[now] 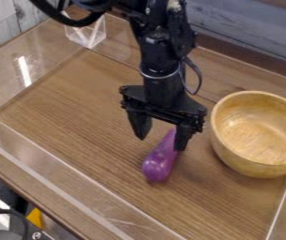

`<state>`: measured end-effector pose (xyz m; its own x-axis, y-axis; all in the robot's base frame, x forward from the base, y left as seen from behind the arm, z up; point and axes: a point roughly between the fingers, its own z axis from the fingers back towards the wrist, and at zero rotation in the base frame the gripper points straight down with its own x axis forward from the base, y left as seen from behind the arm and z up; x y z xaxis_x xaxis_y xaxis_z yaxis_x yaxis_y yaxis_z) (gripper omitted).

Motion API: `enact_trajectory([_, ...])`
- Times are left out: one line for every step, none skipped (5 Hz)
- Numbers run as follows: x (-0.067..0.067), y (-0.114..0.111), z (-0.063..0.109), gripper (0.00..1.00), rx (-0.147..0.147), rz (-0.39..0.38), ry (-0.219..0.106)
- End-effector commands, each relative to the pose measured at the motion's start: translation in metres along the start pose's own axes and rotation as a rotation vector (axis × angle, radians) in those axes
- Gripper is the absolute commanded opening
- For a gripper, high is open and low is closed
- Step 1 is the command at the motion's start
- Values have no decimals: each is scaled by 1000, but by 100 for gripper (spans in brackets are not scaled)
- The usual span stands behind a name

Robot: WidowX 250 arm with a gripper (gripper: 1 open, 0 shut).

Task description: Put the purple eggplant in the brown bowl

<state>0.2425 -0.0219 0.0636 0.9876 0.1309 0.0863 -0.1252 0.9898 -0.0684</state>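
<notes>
The purple eggplant (159,160) lies on the wooden tabletop, its narrow end pointing up-right toward the gripper. My gripper (163,135) hangs pointing straight down over the eggplant's upper end, open, one dark finger on each side of it. Nothing is held between the fingers. The brown bowl (258,133) stands empty to the right of the eggplant and gripper, a short gap away.
Clear acrylic walls (33,66) fence the table on the left, front and back. A clear folded plastic stand (85,30) sits at the back left. A yellow and black object (33,221) shows at the lower left outside the wall.
</notes>
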Motion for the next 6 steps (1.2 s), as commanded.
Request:
enact_trajectory([-1,2,7,100,3,9,-31])
enact_trajectory([-6,4,2,100,10,16,-20])
enact_trajectory([-1,12,-5,100,16,24,-12])
enact_trajectory([4,20,-11,100,22,31,-2])
enact_trajectory([9,6,-14,100,21,-8,7])
enact_trajectory([13,-6,-15,100,25,-48,16])
